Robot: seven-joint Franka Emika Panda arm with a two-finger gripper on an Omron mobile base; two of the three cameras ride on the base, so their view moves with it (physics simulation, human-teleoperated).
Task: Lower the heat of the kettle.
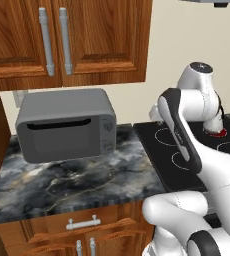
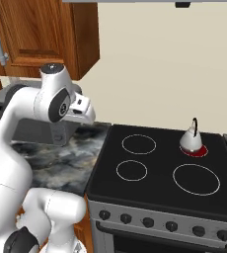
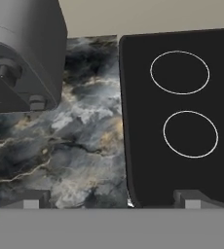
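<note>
The two-finger gripper (image 3: 112,198) is hovering wide open and empty over the marbled counter's (image 3: 80,146) edge beside the black glass stovetop (image 2: 160,163). The small silvery kettle (image 2: 191,139) is sitting on the glowing red back-right burner (image 2: 196,151), with bare stovetop between.

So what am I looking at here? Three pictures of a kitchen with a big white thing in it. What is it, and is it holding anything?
The white thing is a robot arm in a simulated kitchen. Two pictures come from cameras behind it, left and right. The third looks down from a camera on its hand; the two small grey tips at the bottom are its gripper, spread apart and holding nothing. Below lie a marbled counter and a black stove. A grey microwave stands on the counter. The small kettle sits on the far right burner, which glows red. A row of knobs runs along the stove's front.
</note>
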